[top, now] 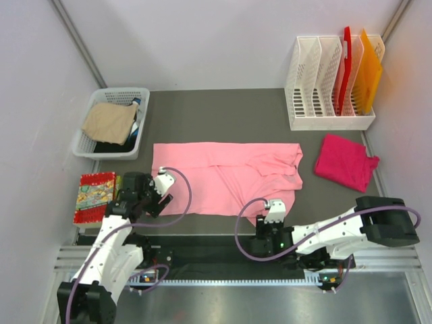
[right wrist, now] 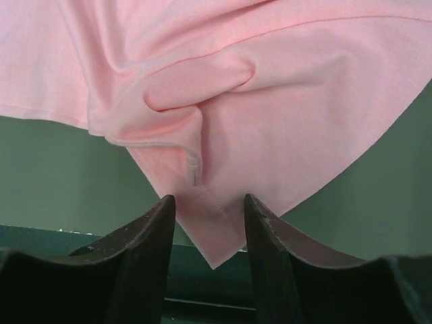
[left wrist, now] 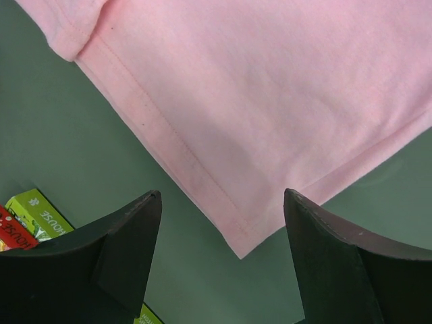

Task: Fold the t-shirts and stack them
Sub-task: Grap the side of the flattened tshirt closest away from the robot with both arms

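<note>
The light salmon-pink t-shirt [top: 223, 175] lies spread across the middle of the grey table, rumpled at its right half. The deep magenta t-shirt [top: 345, 162] lies folded at the right. My left gripper [top: 159, 192] is open just above the pink shirt's near left corner. In the left wrist view that corner [left wrist: 237, 248] points between the wide-apart fingers of the gripper [left wrist: 221, 197]. My right gripper [top: 273, 213] is open at the shirt's near right corner. In the right wrist view its jaws [right wrist: 208, 200] stand either side of that pointed corner [right wrist: 214, 243], which overhangs the table's front edge.
A white basket [top: 88, 145] with a beige cloth stands at the back left. A white file rack [top: 329, 121] with red and orange boards stands at the back right. A red-edged patterned flat piece [top: 94, 196] lies left of my left gripper.
</note>
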`<state>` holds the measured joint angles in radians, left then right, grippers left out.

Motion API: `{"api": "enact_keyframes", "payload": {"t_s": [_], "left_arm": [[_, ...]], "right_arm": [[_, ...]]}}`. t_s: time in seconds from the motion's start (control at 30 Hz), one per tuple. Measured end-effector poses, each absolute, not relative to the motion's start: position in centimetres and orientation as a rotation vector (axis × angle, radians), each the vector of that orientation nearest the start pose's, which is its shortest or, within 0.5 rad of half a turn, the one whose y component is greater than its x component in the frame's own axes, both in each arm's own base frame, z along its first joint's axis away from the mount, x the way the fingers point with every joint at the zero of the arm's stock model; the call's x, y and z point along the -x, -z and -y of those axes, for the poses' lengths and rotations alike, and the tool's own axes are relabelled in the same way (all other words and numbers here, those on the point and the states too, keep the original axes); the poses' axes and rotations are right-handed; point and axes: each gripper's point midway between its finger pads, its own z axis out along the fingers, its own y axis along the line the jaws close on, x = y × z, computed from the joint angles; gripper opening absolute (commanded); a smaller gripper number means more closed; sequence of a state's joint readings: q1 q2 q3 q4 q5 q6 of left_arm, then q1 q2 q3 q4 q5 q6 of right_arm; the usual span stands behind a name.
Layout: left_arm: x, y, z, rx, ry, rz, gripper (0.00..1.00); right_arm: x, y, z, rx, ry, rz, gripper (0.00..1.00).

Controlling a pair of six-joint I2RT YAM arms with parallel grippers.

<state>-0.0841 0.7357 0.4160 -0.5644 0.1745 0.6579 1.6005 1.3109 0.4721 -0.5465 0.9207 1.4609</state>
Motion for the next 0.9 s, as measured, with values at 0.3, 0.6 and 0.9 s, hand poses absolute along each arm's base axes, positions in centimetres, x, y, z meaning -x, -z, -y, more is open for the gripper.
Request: {"api": "enact_keyframes", "payload": {"t_s": [0.3, 0.6, 0.9], "left_arm": [[-19.9, -3.9, 1.7, -0.996, -0.042, -2.333, 0.77], [-18.8, -2.6, 0.8, -1.027, -0.091, -2.375, 0.61], [-18.8, -1.8, 0.7, -1.035, -0.061, -2.434, 0.5]], "right_arm": [[-11.1, -1.7, -19.8, 0.052, -0.156, -2.21, 0.46], [-10.8, -2.3, -20.2, 0.026, -0.209, -2.233, 0.45], [-10.7, -2.2, -20.1, 0.04, -0.205, -2.237, 0.44]]}}
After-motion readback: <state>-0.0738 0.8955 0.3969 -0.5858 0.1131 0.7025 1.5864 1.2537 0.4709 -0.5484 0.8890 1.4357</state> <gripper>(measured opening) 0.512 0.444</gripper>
